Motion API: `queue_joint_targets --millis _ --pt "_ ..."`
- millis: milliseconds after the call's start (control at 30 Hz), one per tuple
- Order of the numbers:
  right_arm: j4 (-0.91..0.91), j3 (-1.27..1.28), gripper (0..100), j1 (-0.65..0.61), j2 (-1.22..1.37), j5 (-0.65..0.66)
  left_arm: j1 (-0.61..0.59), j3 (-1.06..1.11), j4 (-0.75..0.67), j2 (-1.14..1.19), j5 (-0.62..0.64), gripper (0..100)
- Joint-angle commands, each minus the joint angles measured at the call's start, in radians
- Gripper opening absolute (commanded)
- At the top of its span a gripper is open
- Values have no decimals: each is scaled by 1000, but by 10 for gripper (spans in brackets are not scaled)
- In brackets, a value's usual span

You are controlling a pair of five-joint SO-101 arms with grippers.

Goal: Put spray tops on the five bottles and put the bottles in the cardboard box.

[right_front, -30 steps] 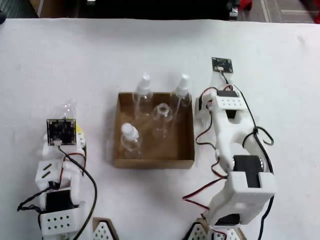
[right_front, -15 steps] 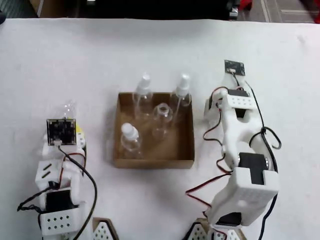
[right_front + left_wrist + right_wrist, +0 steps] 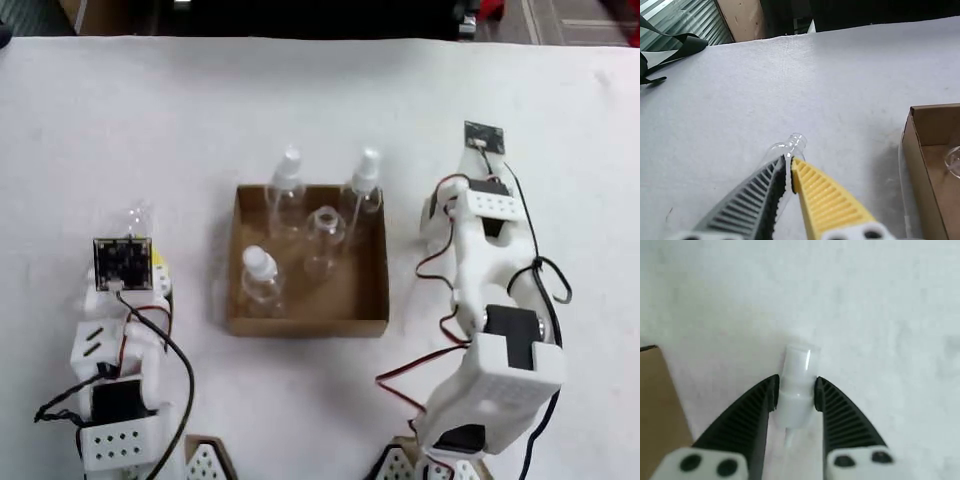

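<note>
Right wrist view is showing the spray top point(image 3: 799, 365), probably light, stiff and slippery, best pinched at its collar; the right gripper point(image 3: 796, 382) is clamping it there over the table point(image 3: 880, 300), the left gripper point(image 3: 789, 161) squeezing an uncapped bottle point(image 3: 796, 142).

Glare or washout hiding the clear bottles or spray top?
High view: the white table nearly swallows the clear bottle by the left gripper; bottles in the cardboard box read better against brown. Left wrist view: that bottle shows mainly by neck glints. Right wrist view: white spray top in the right gripper, low contrast on the table, soft shadow.
</note>
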Motion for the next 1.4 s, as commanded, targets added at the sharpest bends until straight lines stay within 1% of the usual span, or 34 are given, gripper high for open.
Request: queue_joint_targets --millis 0,133,267,400,633,1033,1233,1367 --pt "1 -60 18 30 -8 9 10 -12 -23 -19 -14 25" --pt "1 -60 17 24 -7 9 10 -12 -23 -19 -14 25" --pt "-47 -52 17 28 -2 9 10 -12 -23 -19 -14 25" --pt "-51 -66 17 24 44 9 10 -12 -23 -19 -14 25" --pt "4 -135 17 31 90 11 10 -12 -23 -19 -14 25" --pt "28 -143 19 31 90 11 10 -12 -25 -19 -14 25" --pt "31 -143 122 31 90 8 10 -12 -23 -19 -14 25" --pt "31 -141 130 31 90 8 10 -12 -23 -19 -14 25"
